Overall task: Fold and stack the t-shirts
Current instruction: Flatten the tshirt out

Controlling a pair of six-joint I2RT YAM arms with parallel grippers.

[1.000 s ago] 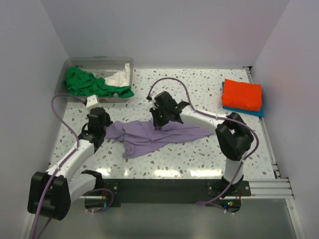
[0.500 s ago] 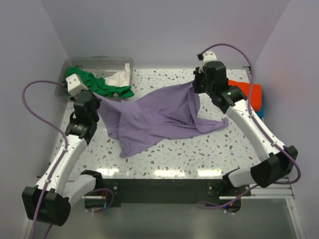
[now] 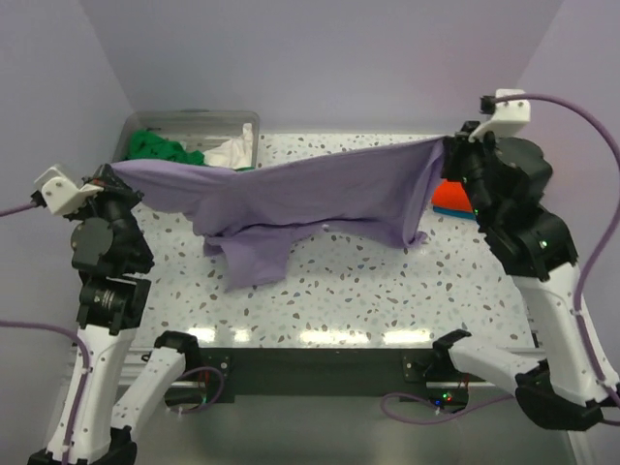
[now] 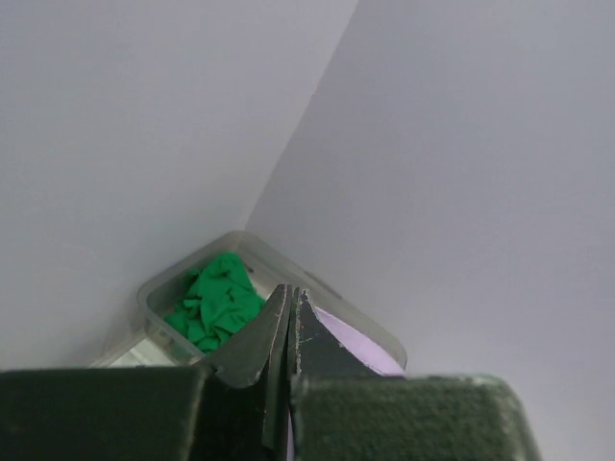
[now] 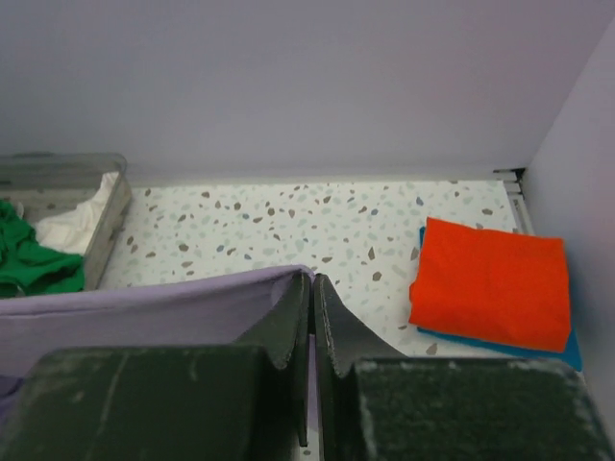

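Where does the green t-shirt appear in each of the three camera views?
Top external: the green t-shirt is at the far left, inside the clear tub.
Left wrist: left of centre and low, in the tub.
Right wrist: at the left edge, in the tub.
Shared landmark: the clear tub itself.
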